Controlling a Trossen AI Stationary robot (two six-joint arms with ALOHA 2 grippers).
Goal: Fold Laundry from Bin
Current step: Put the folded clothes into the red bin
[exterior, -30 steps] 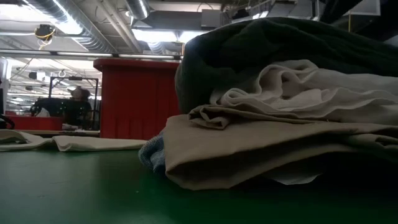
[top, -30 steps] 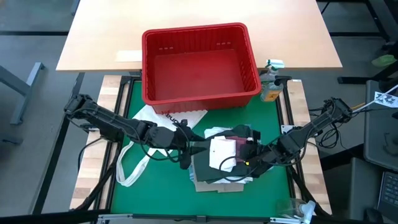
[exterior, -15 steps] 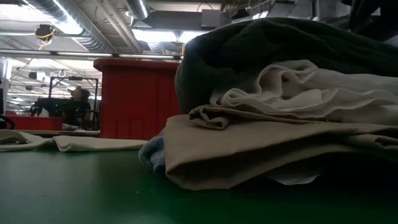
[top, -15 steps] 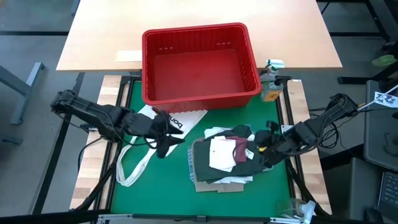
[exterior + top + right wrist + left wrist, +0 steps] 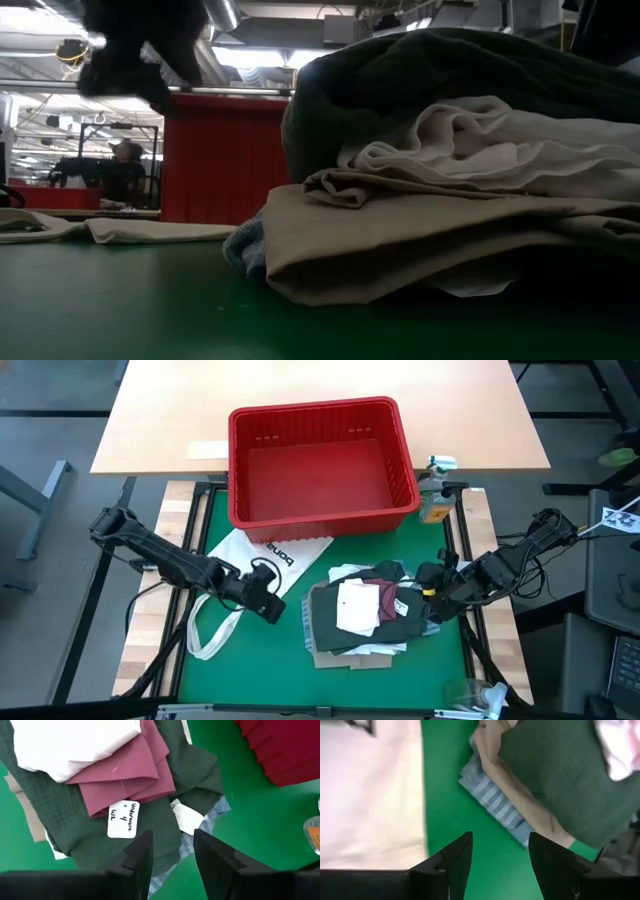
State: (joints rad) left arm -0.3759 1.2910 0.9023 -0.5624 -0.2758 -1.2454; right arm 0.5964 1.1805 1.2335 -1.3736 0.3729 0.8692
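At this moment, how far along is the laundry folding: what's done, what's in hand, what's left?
Looks nearly finished. Done: the red bin is empty, and the laundry lies stacked on the green mat, maroon piece and white piece on top. In hand: nothing; the left gripper and right gripper sit open beside the stack, holding no cloth. Left: perhaps tidying edges; the white tote bag lies unfolded.

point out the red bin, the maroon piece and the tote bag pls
red bin point(image 5: 322, 408): high view, far rim.
maroon piece point(image 5: 130, 777): right wrist view, middle of folded cloth.
tote bag point(image 5: 262, 550): high view, white body by lettering.
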